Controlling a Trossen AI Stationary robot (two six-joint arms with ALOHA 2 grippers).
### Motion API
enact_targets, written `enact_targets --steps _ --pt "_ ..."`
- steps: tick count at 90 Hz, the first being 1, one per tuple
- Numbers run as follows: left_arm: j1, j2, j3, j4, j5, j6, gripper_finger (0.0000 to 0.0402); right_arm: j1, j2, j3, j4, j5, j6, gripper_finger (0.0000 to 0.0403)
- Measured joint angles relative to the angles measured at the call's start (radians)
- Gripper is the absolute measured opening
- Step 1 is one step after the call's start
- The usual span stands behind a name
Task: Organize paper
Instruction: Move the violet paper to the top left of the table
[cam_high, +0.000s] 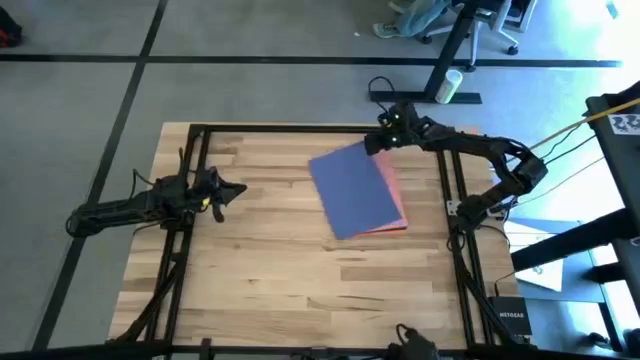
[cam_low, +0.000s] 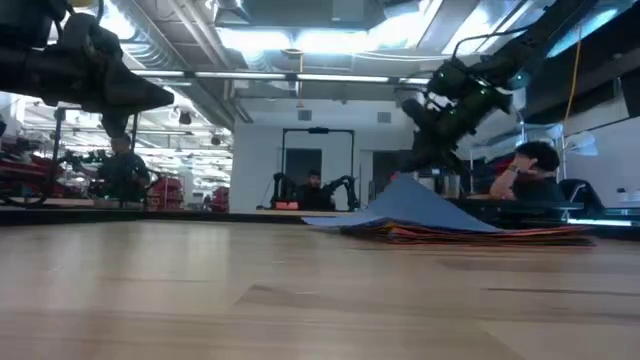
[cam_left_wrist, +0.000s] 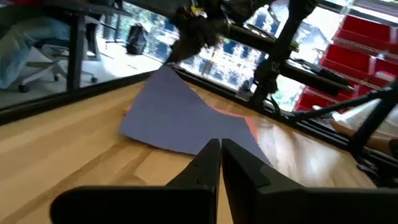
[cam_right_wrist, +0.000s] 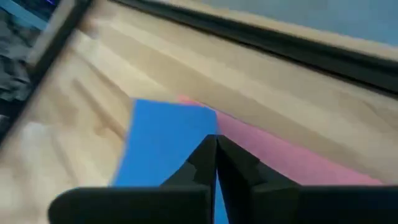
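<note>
Wooden table (cam_high: 280, 280) carries the paper (cam_high: 355, 190) stacked right of centre, long axis near-to-far. Right gripper (cam_high: 382, 143), nearer, pinches its blue top sheet's far corner, lifting it; left gripper (cam_high: 232, 190) waits closed, empty, well left.

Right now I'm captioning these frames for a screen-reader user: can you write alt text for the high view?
A blue sheet lies on top of a pink sheet on the wooden table, toward its right side. The right tool pinches the blue sheet's far corner, while the left tool waits shut over the table's left side.
</note>
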Motion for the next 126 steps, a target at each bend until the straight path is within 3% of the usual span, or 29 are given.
enact_targets --steps 15,34,64,98,126 --pt "-0.017 0.041 -0.001 0.008 0.0 -0.001 0.0 0.045 0.001 0.0 0.151 0.002 0.078 0.0" --pt "-0.025 0.154 -0.002 0.031 -0.005 -0.005 0.0 0.063 0.001 0.0 0.189 0.044 0.101 0.0" --pt "-0.025 0.469 -0.002 0.376 -0.007 0.073 0.0 0.07 0.03 0.0 0.341 0.077 0.183 0.0" --pt "-0.041 0.79 0.065 0.526 -0.015 0.124 0.0 0.169 0.155 0.001 0.574 0.246 0.314 0.0" --pt "-0.1 1.052 0.205 0.567 -0.119 0.238 0.0 0.242 0.28 0.19 0.575 0.273 0.301 0.0"
